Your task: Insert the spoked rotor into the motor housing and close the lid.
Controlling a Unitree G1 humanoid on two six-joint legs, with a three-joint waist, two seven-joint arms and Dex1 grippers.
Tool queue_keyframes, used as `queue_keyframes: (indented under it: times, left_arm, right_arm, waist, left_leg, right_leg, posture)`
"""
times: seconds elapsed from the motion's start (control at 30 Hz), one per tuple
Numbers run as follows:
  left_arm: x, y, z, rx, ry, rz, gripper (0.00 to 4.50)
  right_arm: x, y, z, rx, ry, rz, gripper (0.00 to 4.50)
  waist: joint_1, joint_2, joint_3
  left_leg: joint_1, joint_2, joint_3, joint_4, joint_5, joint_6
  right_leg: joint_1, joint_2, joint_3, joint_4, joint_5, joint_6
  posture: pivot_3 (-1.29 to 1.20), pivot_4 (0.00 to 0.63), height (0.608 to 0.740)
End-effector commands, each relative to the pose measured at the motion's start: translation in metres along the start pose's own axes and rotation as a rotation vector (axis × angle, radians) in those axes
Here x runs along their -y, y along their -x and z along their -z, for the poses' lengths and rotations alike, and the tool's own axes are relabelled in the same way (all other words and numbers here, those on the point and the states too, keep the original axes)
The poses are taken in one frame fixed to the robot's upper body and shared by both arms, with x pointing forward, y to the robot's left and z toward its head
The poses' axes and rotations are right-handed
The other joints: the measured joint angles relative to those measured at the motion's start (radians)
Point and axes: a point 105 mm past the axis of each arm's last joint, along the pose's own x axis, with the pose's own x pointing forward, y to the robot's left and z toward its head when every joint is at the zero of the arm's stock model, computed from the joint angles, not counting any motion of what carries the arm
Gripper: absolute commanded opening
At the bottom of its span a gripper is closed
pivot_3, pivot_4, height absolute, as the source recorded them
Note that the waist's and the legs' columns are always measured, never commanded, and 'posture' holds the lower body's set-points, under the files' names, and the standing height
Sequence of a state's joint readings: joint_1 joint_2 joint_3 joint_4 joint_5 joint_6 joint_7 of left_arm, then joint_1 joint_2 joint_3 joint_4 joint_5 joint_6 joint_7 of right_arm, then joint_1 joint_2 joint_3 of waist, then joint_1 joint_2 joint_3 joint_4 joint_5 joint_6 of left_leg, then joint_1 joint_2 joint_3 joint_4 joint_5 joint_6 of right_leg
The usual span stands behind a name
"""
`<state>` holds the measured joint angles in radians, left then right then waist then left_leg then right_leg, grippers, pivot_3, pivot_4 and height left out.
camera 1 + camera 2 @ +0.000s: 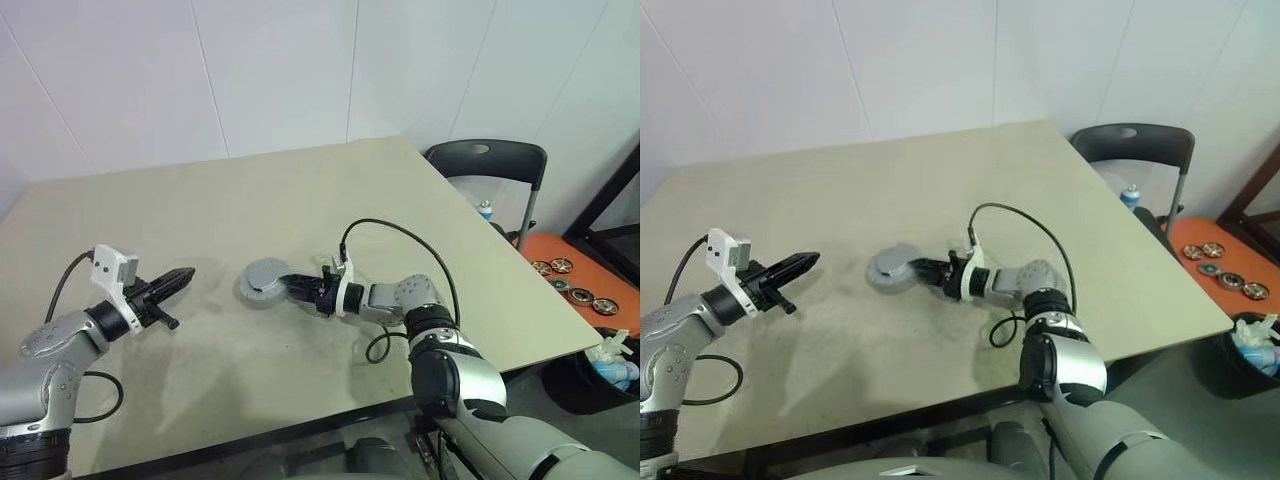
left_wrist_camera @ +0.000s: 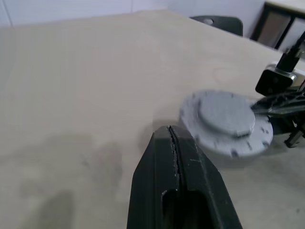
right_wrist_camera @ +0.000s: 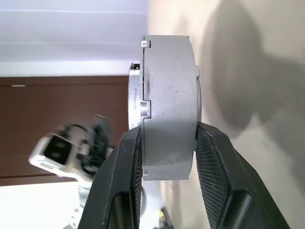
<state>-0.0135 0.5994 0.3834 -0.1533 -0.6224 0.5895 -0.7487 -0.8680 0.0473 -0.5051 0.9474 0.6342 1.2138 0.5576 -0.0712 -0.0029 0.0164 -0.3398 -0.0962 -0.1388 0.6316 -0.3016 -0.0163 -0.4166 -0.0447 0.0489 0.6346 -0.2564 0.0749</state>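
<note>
Left eye view: the right gripper [image 1: 290, 283] clamps the motor housing [image 1: 264, 283] from the chair [image 1: 492, 170] side, lid [image 2: 225, 112] on top.

Left wrist view: left gripper [image 2: 174, 143] closed, empty, near the housing.

Right wrist view: pads [image 3: 206, 162] grip the housing's flat faces.

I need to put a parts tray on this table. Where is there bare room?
The far half of the table, from the wall to the grey motor assembly, is bare, as is the near strip between both arms. Crowded: the middle, where the right gripper clamps the assembly and the shut left gripper hovers.
</note>
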Motion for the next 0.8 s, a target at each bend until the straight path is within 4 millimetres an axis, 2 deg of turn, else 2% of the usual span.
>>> queue_keyframes:
  times: [0.03, 0.2, 0.3, 0.6, 0.73, 0.8]
  left_arm:
    - [0.003, 0.001, -0.011, 0.067, 0.109, -0.017, 0.00]
    - [0.003, 0.003, 0.011, 0.052, 0.217, -0.056, 0.00]
    - [-0.004, 0.006, 0.021, 0.078, 0.237, -0.105, 0.55]
    - [0.015, 0.000, 0.015, 0.139, 0.386, 0.013, 3.47]
    - [0.025, -0.010, 0.010, 0.177, 0.469, 0.064, 3.47]
    - [0.022, -0.020, 0.002, 0.238, 0.526, 0.057, 3.47]
  right_arm:
    - [-0.052, -0.012, -0.014, 0.038, 0.063, -0.163, 1.25]
    - [-0.072, -0.016, -0.017, 0.039, 0.078, -0.217, 1.25]
    - [-0.076, -0.018, -0.017, 0.034, 0.079, -0.222, 1.25]
    - [-0.069, -0.017, -0.019, 0.047, 0.080, -0.183, 1.25]
    - [-0.068, -0.017, -0.021, 0.053, 0.086, -0.174, 1.25]
    - [-0.067, -0.017, -0.021, 0.054, 0.087, -0.171, 1.25]
  waist:
    - [0.000, 0.000, 0.000]
    - [0.001, 0.000, 0.000]
    - [0.002, -0.001, 0.000]
    - [0.001, -0.001, -0.001]
    - [0.001, -0.001, -0.001]
    - [0.004, -0.001, -0.001]
  left_leg:
    - [0.000, 0.000, 0.000, 0.000, 0.000, 0.000]
    - [0.000, 0.000, 0.000, 0.000, 0.000, 0.000]
    - [0.000, 0.000, 0.000, 0.000, 0.000, 0.000]
    - [0.000, 0.000, 0.000, 0.001, 0.000, 0.000]
    - [0.000, 0.000, 0.000, 0.001, 0.000, 0.000]
    - [0.000, 0.000, 0.000, 0.001, 0.000, 0.000]
  right_leg:
    - [0.000, 0.000, 0.000, 0.000, 0.000, 0.000]
    - [0.000, 0.000, 0.000, 0.000, 0.000, 0.000]
    - [0.000, 0.000, 0.000, 0.000, 0.000, 0.000]
    - [0.000, 0.000, 0.000, 0.000, 0.000, 0.000]
    - [0.000, 0.000, 0.000, 0.000, 0.000, 0.000]
    - [0.001, 0.000, 0.000, 0.000, 0.000, 0.000]
  posture:
    - [0.00, 0.000, 0.740]
    - [0.00, 0.000, 0.740]
    - [0.00, 0.000, 0.740]
    - [0.00, 0.000, 0.740]
    - [0.00, 0.000, 0.740]
    - [0.00, 0.000, 0.740]
